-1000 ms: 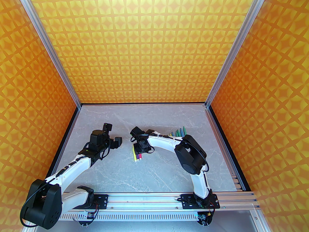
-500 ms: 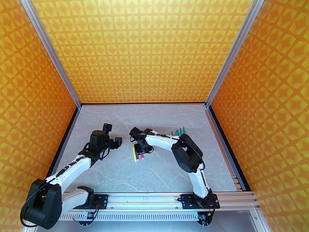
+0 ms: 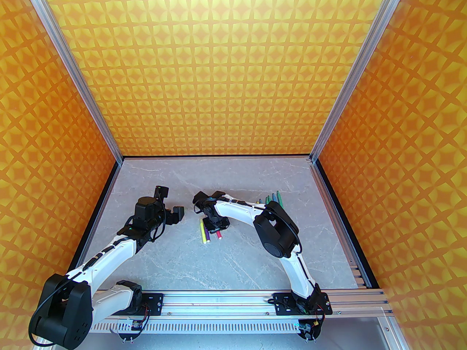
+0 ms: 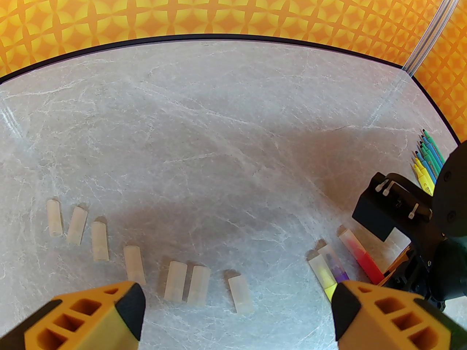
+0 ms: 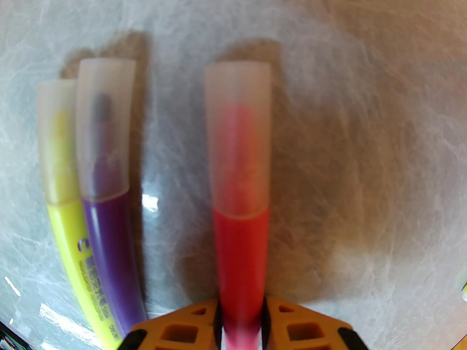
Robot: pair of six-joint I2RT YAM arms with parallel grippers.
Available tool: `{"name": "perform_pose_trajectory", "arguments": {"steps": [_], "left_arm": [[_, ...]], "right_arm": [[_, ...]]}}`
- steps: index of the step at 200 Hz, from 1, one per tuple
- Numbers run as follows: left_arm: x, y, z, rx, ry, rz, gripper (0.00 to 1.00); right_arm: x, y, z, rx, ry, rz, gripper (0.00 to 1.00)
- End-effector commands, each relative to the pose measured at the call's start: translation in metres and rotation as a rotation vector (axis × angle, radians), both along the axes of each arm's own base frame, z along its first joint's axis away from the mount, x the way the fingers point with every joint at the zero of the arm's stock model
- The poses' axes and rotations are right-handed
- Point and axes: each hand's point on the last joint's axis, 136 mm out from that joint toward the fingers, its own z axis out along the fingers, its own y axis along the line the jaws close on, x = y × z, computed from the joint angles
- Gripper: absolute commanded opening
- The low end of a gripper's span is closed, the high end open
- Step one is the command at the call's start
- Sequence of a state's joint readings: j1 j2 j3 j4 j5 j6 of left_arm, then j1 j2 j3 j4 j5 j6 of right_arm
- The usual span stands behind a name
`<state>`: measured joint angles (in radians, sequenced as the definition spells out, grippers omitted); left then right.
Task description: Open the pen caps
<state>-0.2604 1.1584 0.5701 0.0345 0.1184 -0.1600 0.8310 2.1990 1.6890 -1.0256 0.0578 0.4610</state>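
One red pen (image 5: 240, 253) is being pinched by the right gripper (image 5: 240, 319) while the left gripper (image 4: 237, 304) is being held spread near loose pen caps (image 4: 134, 264).

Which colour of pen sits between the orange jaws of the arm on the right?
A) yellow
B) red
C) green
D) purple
B: in the right wrist view the red pen runs straight between the right arm's jaws, its clear cap on, while the yellow pen and purple pen lie off to the side.
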Motion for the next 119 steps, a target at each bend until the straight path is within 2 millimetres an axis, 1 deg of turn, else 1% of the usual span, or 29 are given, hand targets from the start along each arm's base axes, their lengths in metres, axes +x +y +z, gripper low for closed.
{"name": "perform_pose_trajectory", "arguments": {"steps": [1, 29, 53, 62, 86, 119], "left_arm": [[-0.002, 0.002, -0.001, -0.016, 0.000, 0.010, 0.89], [-0.002, 0.002, 0.000, -0.020, -0.001, 0.012, 0.89], [-0.002, 0.001, 0.000, -0.021, 0.005, 0.008, 0.89], [-0.002, 0.000, 0.000, -0.024, 0.007, 0.003, 0.89], [-0.002, -0.008, 0.004, -0.048, 0.011, -0.039, 0.88], [-0.004, -0.027, 0.011, -0.107, 0.021, -0.138, 0.86]], "right_arm": [[0.000, -0.009, -0.028, -0.070, 0.020, 0.025, 0.23], [0.002, -0.007, -0.033, -0.057, 0.017, 0.029, 0.18], [0.003, -0.003, -0.027, -0.007, -0.004, 0.024, 0.08], [0.005, -0.002, -0.021, 0.013, -0.026, 0.023, 0.04], [0.010, -0.002, -0.003, 0.066, -0.082, 0.023, 0.00], [0.014, -0.001, 0.020, 0.164, -0.155, 0.028, 0.00]]}}
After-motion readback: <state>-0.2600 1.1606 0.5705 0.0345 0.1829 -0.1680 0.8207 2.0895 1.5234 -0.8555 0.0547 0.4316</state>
